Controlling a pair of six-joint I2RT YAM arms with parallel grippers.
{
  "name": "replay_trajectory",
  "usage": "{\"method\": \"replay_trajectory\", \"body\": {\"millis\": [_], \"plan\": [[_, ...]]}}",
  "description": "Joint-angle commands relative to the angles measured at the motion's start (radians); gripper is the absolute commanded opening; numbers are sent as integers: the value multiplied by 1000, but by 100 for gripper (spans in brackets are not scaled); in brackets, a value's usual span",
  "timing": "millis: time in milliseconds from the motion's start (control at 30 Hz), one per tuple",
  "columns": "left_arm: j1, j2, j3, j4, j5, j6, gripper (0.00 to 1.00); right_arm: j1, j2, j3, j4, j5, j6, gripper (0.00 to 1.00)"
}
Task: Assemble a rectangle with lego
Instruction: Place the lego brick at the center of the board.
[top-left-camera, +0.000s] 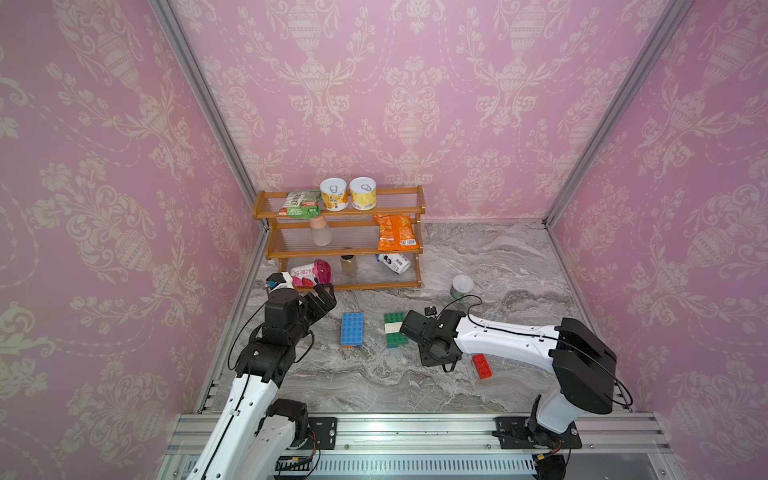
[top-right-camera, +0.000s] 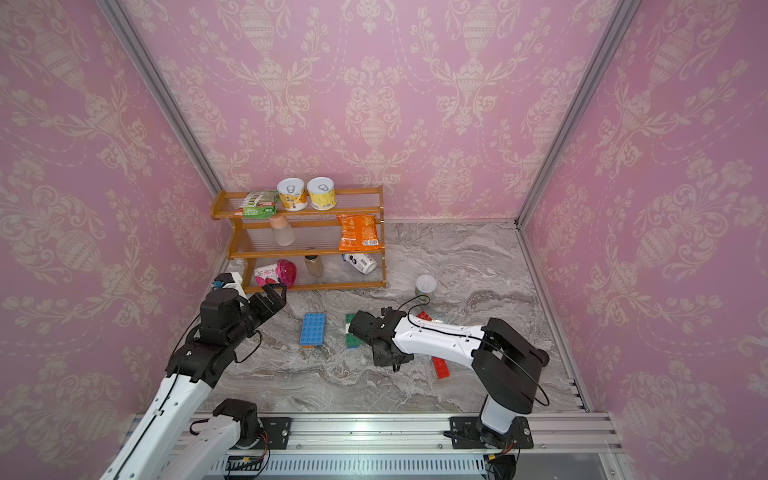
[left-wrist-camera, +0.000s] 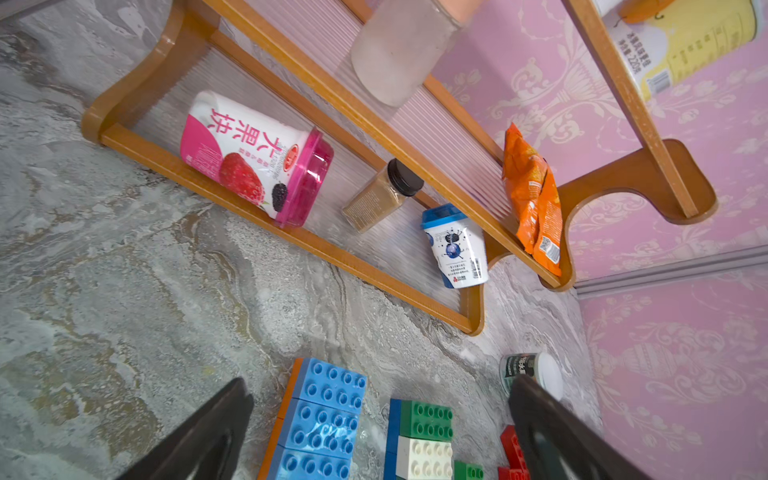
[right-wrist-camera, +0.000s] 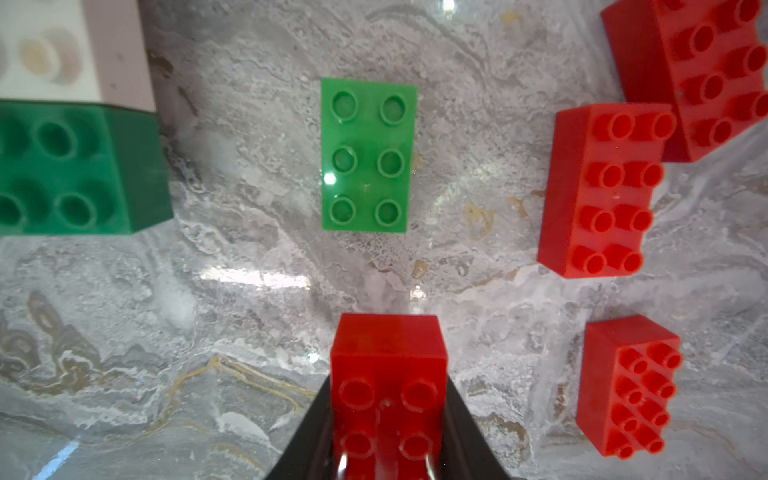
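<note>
Right wrist view is showing the right hand (right-wrist-camera: 388, 440) clenching a red plastic lego brick (right-wrist-camera: 388, 349) over the grey marbled table (right-wrist-camera: 249, 291), near a flat green lego plate (right-wrist-camera: 368, 153), while the left hand (top-left-camera: 325, 296) is hanging released beside the wooden shelf (top-left-camera: 345, 251).

Left arm (top-left-camera: 249, 395): white tapered shell links, black joint housings, small dark screw holes along the shells.
Right arm (top-left-camera: 507, 337): white shell forearm dotted with dark screw holes, and a bulky, boxy black elbow housing.
Left gripper (top-left-camera: 325, 289): matte black, with two flat tapered fingers (left-wrist-camera: 195, 440).
Right gripper (right-wrist-camera: 388, 380): black, wedge-shaped fingers (right-wrist-camera: 303, 444).
Cables: a thin black cable (top-left-camera: 476, 297) loops at the right wrist and runs along the forearm; a black loop (top-left-camera: 234, 347) lies beside the left arm; red and yellow wires (top-left-camera: 548, 453) show at the base.
Wrist modules: small black camera (top-left-camera: 430, 311) on the right; white block with a blue part (top-left-camera: 277, 283) on the left.
Mounts: black plates with silver screws (top-left-camera: 328, 432) at the table's front edge.
</note>
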Motion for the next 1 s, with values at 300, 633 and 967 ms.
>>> {"method": "replay_trajectory", "body": {"millis": [300, 633, 967], "plan": [[-70, 149, 27, 116, -62, 10, 99, -59, 99, -30, 137, -99, -31, 24], [-69, 176, 27, 111, -70, 9, 99, -96, 133, -46, 150, -111, -30, 25], [-69, 181, 29, 103, -74, 3, 99, -110, 135, -47, 126, -100, -42, 25]]}}
